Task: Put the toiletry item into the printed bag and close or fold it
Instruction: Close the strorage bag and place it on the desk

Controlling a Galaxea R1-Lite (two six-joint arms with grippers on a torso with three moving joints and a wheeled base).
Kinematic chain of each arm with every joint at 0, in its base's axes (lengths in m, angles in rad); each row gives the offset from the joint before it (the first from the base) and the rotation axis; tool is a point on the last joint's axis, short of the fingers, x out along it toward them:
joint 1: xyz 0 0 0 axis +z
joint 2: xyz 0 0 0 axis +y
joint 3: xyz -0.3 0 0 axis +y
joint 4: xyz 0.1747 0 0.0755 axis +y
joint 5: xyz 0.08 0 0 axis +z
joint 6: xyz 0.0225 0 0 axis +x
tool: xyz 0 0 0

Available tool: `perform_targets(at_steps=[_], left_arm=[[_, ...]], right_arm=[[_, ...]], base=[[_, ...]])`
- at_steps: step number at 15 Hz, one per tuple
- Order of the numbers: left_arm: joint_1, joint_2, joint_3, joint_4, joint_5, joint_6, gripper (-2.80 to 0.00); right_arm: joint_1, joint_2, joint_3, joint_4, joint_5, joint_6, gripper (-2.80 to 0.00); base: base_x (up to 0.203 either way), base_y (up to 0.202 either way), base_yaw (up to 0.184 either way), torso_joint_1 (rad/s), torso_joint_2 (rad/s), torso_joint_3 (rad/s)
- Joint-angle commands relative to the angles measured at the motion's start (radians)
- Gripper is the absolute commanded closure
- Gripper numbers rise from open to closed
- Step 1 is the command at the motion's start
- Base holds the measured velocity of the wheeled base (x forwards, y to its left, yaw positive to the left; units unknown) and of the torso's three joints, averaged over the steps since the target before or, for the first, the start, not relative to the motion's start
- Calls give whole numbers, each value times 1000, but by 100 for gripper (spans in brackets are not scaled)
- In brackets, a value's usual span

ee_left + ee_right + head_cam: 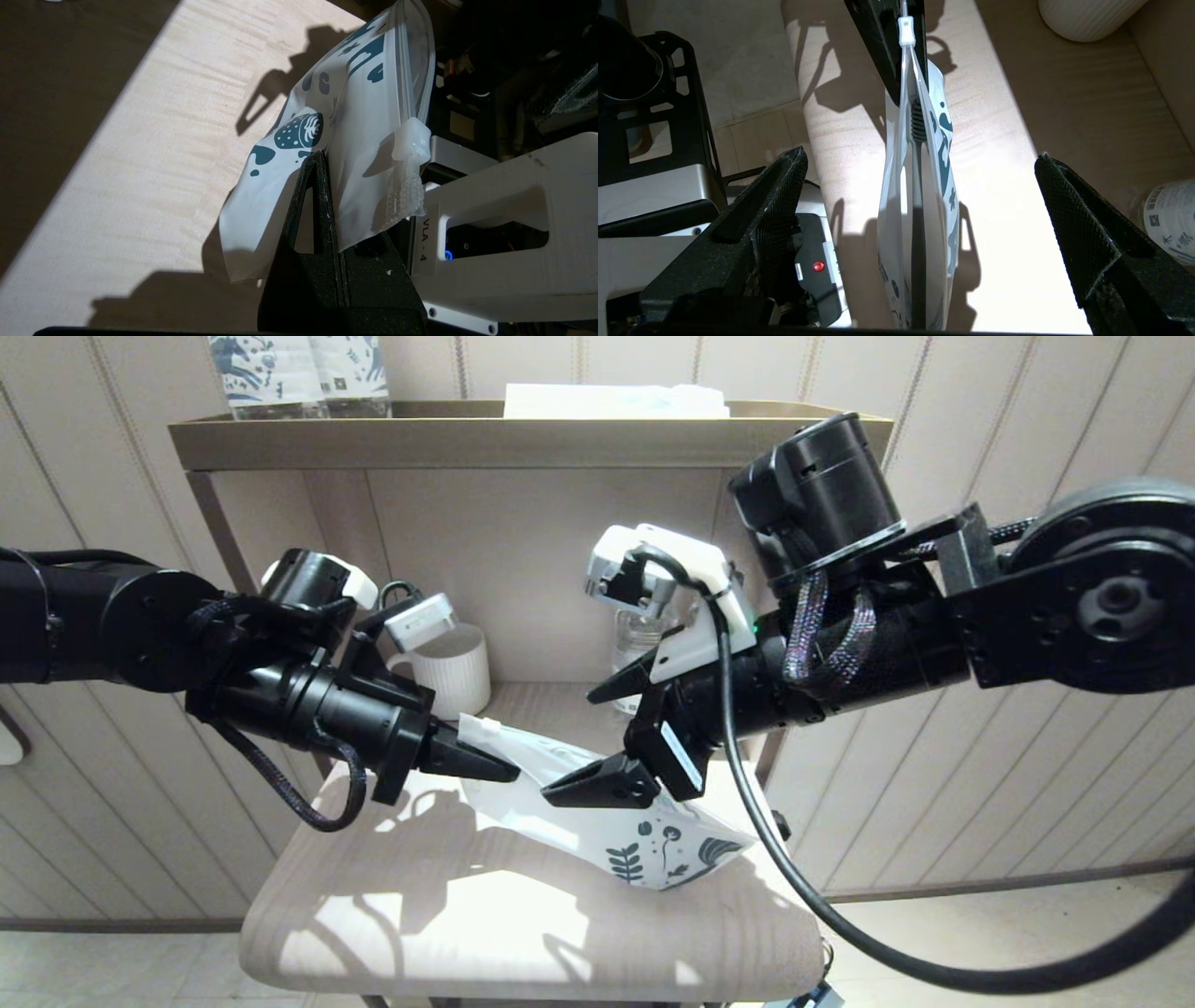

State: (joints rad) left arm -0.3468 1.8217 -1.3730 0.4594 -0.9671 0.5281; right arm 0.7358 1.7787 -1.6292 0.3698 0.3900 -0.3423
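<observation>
Printed bag (pixel 597 803) hangs slanted above wooden shelf (pixel 467 915), one corner clenched in left gripper (pixel 485 763), printed end lowest. Toothbrush (pixel 917 186) already inside, dark shape showing through open mouth, seen in right wrist view. Right gripper (pixel 611 733) released, jaws spread wide over bag's middle, not touching. White zip slider (pixel 906 30) sits at held end. Judgement: insertion done; closing or folding remains.
</observation>
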Motion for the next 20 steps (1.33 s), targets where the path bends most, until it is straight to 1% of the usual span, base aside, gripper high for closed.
perform_targets(at_steps=[1,2,3,6,10,13,15,16,18,20], left_arm=[[0,-1,2,2,-5,3,0],[0,-1,2,2,-5,4,0],[0,-1,2,2,-5,4,0],[0,-1,2,2,-5,4,0],[0,-5,2,4,-5,3,0],[2,-12,0,4,-3,3,0],[2,-12,-6,4,-2,-4,0],[2,-10,-6,3,-2,-3,0],[2,-3,-5,2,-1,-1,0],[3,-1,-5,2,1,0,0]], right_arm=[[-4,-23,6,3,3,0,-280],[-9,-37,15,2,2,2,-280],[-19,-48,24,-2,0,2,0],[-38,-65,22,-5,1,13,0],[-35,-61,36,-5,1,14,0],[-39,-75,78,-5,0,18,0],[-65,-98,123,-8,2,31,0],[-68,-104,146,-16,5,35,0],[-68,-109,193,-82,17,50,0],[-79,-132,210,-104,18,66,0]], base=[[0,0,0,0,0,0],[0,0,0,0,0,0],[0,0,0,0,0,0],[0,0,0,0,0,0],[0,0,0,0,0,0],[0,0,0,0,0,0],[0,0,0,0,0,0],[0,0,0,0,0,0],[0,0,0,0,0,0],[0,0,0,0,0,0]])
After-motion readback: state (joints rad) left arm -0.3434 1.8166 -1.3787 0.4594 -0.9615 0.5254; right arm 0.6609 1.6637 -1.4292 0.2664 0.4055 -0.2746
